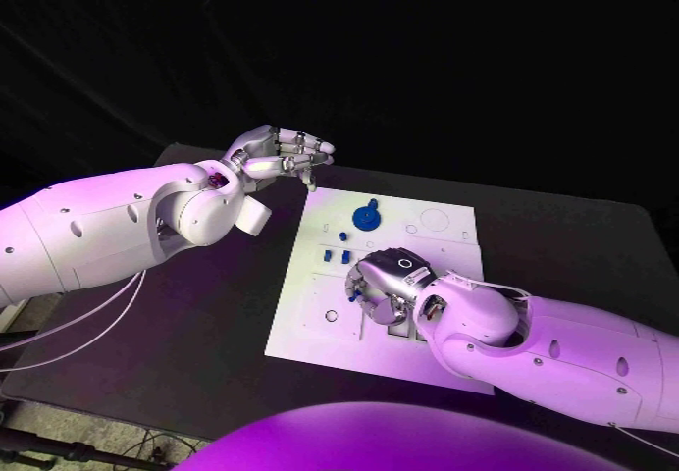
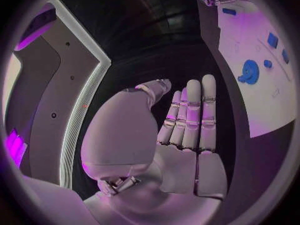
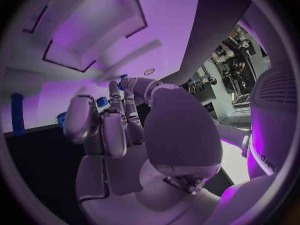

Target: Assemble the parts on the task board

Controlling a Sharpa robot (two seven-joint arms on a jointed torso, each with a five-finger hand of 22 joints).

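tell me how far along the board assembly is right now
Early to middle, I'd judge. Looks done: a blue gear sits on the task board. In hand: the right hand is down over the board's middle, and its wrist view shows a small blue part at its fingertips. Left: several small blue pieces lie loose on the board. The left hand hovers off the board, holding nothing.

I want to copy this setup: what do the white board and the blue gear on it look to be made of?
The board looks like a rigid plastic or painted plate: flat, matte, evenly white, with cleanly cut recesses. It could be coated metal; the look leaves that open. The blue gear looks like moulded or printed plastic: one solid colour, dull surface, no metallic shine.
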